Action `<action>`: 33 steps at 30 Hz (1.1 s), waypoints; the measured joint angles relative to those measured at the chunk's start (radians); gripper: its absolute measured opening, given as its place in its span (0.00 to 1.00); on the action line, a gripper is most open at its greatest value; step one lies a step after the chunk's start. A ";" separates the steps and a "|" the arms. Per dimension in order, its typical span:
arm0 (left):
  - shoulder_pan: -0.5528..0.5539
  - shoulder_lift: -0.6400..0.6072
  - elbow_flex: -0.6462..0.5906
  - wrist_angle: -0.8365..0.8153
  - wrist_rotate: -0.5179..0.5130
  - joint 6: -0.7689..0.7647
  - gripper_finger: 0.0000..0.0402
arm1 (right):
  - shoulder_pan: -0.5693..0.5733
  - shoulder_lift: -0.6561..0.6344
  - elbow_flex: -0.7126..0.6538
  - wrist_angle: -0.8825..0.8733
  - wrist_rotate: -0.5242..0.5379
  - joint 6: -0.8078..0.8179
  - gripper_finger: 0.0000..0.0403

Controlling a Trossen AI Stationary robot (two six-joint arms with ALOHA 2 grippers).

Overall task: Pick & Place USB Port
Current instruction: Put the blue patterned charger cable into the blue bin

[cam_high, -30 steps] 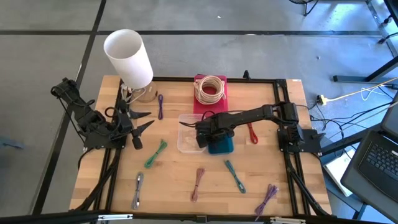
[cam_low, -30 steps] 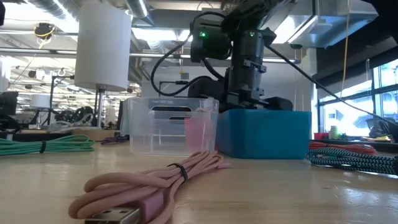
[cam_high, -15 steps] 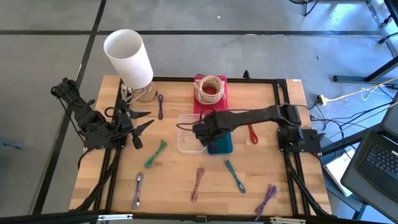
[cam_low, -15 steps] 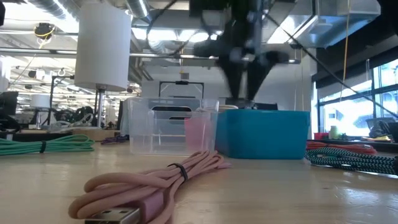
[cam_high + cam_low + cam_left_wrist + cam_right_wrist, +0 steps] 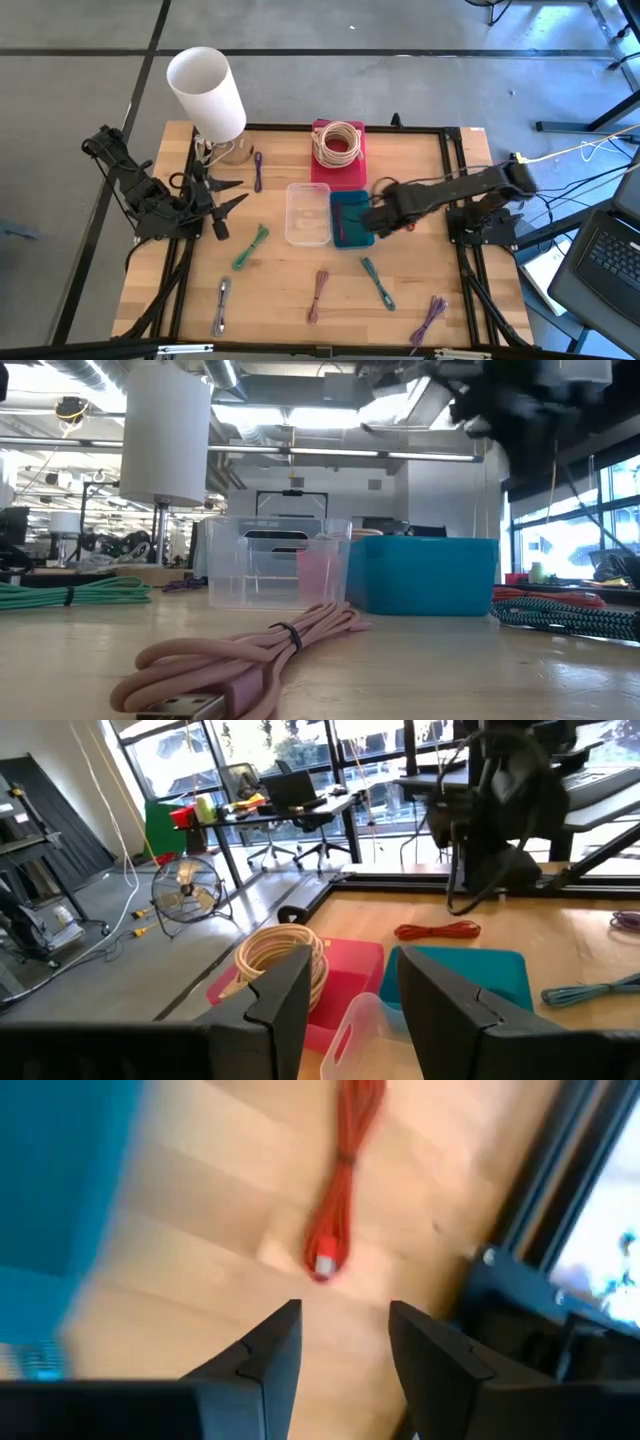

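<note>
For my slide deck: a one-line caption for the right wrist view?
Right gripper, fingers apart and empty, above the wooden table, facing a bundled red cable beside the blue bin.

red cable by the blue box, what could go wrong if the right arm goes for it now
1. The red cable lies close to the table's dark frame rail, so a descending right pincer might bump the rail.
2. The blue box sits right beside the pincer; a sideways swing could push it against the clear box.
3. The cable is a thin bundle; open fingers might catch only a few strands and drag it.
</note>
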 joint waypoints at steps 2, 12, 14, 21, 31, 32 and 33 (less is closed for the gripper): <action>0.008 0.000 0.000 0.000 -0.001 0.000 0.36 | -0.008 -0.082 -0.112 0.050 -0.041 0.022 0.38; 0.089 0.000 0.000 0.000 0.080 0.000 0.36 | -0.084 -0.443 -0.524 0.364 -0.070 0.090 0.38; 0.105 0.000 0.000 0.000 0.106 0.000 0.36 | -0.107 -0.475 -0.580 0.426 -0.071 0.061 0.38; 0.149 0.000 0.000 0.002 0.151 0.000 0.36 | -0.172 -0.492 -0.670 0.563 -0.134 -0.009 0.38; 0.168 0.000 0.000 0.003 0.174 0.000 0.36 | -0.155 -0.493 -0.666 0.600 -0.320 -0.029 0.38; 0.168 0.000 0.000 0.003 0.174 0.000 0.36 | -0.133 -0.493 -0.666 0.632 -0.366 -0.017 0.38; 0.168 0.000 0.000 0.003 0.174 0.000 0.36 | -0.104 -0.493 -0.666 0.683 -0.399 -0.001 0.38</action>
